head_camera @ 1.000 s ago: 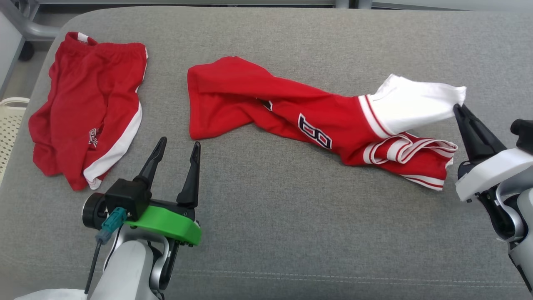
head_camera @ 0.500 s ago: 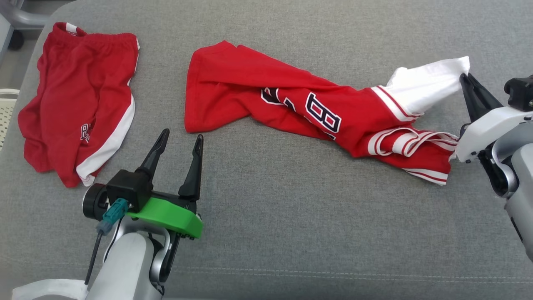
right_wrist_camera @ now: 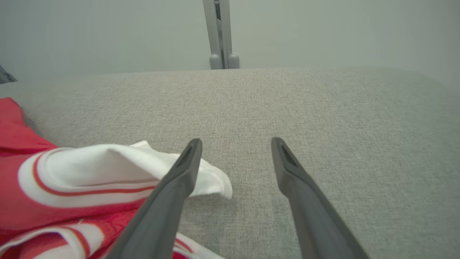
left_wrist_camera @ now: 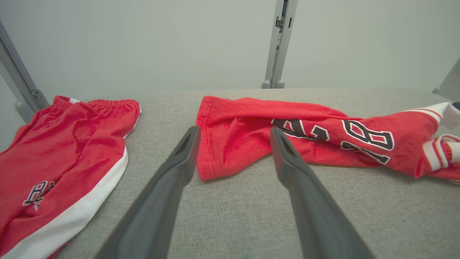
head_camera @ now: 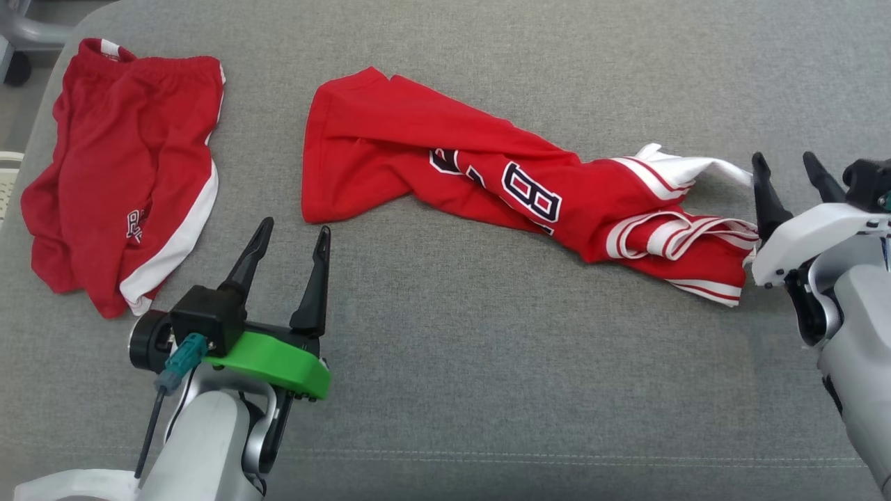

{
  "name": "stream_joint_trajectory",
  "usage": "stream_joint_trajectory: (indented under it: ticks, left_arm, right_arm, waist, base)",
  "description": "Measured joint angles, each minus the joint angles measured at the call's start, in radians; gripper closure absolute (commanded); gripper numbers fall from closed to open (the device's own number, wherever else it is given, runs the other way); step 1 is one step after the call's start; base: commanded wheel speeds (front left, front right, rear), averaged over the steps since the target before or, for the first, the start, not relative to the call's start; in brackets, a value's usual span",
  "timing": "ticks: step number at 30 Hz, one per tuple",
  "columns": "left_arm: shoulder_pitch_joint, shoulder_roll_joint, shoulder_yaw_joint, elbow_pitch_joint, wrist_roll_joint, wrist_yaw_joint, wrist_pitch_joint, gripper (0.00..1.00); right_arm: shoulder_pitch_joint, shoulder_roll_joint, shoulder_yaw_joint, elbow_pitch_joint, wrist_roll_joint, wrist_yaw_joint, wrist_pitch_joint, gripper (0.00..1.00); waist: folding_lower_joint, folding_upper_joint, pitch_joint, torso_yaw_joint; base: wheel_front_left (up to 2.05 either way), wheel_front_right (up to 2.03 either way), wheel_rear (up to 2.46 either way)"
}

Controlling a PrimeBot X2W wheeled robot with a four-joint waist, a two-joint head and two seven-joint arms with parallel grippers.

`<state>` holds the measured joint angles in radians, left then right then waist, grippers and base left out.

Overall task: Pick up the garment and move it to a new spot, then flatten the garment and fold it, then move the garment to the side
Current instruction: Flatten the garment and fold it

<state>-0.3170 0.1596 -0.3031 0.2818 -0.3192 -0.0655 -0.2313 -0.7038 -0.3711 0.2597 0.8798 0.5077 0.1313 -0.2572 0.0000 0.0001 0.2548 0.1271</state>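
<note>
The garment (head_camera: 487,181), a red jersey with a dark number and white striped sleeves, lies crumpled and stretched across the grey cushion (head_camera: 487,362); it shows too in the left wrist view (left_wrist_camera: 287,136) and the right wrist view (right_wrist_camera: 54,183). My right gripper (head_camera: 786,167) is open at the jersey's right end, its left finger beside the white sleeve tip (right_wrist_camera: 212,180), nothing between the fingers (right_wrist_camera: 235,144). My left gripper (head_camera: 291,233) stands open below the jersey's left hem (left_wrist_camera: 233,135), apart from it.
Red shorts (head_camera: 125,188) with a white side stripe lie at the cushion's left end (left_wrist_camera: 61,162). A pale basket rim (head_camera: 8,167) sits past the left edge. Grey frame posts (left_wrist_camera: 278,43) stand behind the cushion, against a pale wall.
My right gripper has opened and let go of the white sleeve, which has dropped onto the cushion. The head view has shifted a little; the left arm holds its pose.
</note>
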Motion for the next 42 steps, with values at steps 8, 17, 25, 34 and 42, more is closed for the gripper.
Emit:
stream_joint_trajectory:
  ticks: [8, 17, 25, 34, 42]
  left_arm:
    - [0.026, 0.026, 0.020, -0.007, -0.004, 0.023, 0.000, 0.00]
    - [0.085, 0.045, 0.035, -0.026, -0.015, 0.049, 0.002, 0.00]
    - [0.142, 0.055, 0.040, -0.055, -0.023, 0.074, 0.010, 0.00]
    - [0.188, 0.071, 0.039, -0.085, -0.030, 0.092, 0.016, 0.00]
    - [0.207, 0.081, 0.043, -0.111, -0.033, 0.110, 0.027, 0.00]
  right_arm:
    - [0.152, 0.055, -0.160, -0.175, -0.065, 0.000, -0.004, 0.00]
    - [0.399, 0.191, -0.290, -0.450, -0.171, 0.000, -0.004, 0.00]
    - [0.559, 0.268, -0.311, -0.608, -0.239, 0.000, -0.004, 0.00]
    - [0.701, 0.309, -0.304, -0.772, -0.283, 0.000, 0.036, 0.00]
    - [0.789, 0.320, -0.279, -0.884, -0.295, 0.000, 0.080, 0.00]
  waist:
    - [0.0000, 0.0000, -0.032, -0.030]
    - [0.0000, 0.0000, -0.101, -0.053]
    - [0.0000, 0.0000, -0.157, -0.058]
    - [0.0000, 0.0000, -0.213, -0.059]
    - [-0.0001, 0.0000, -0.231, -0.069]
  base:
    - [0.00, 0.00, 0.00]
    - [0.00, 0.00, 0.00]
    - [0.00, 0.00, 0.00]
    - [0.00, 0.00, 0.00]
    - [0.00, 0.00, 0.00]
